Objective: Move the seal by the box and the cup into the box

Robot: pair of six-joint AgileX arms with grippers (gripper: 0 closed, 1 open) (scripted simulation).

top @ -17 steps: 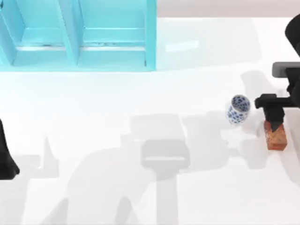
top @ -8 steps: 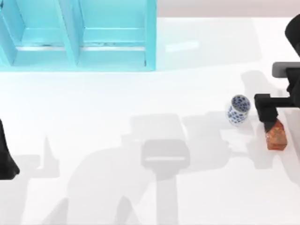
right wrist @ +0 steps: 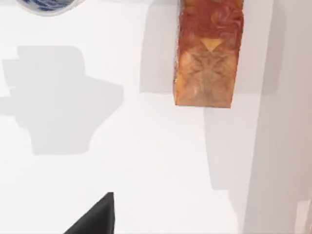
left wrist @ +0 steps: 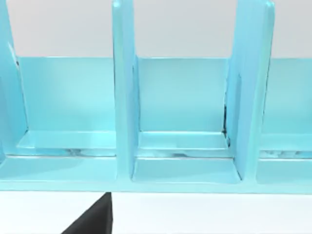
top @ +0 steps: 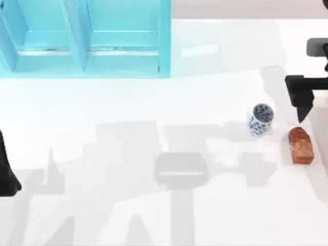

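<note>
White bench (top: 128, 102) spread under our view, glossy and pale, soft grey shadows across its middle and lower part, a brighter glare patch near its far edge, a strip of light grey wall beyond the bench's far edge

Box (top: 123, 56): top and left cut by top view's edge; outer compartments cropped in left wrist view.
Cup (right wrist: 46, 6): rim sliver only, rest beyond right wrist view's edge.
Seal (right wrist: 208, 53): far end cropped there.
Left arm (top: 6, 171), right gripper (top: 302, 97): partly out of top view.
</note>
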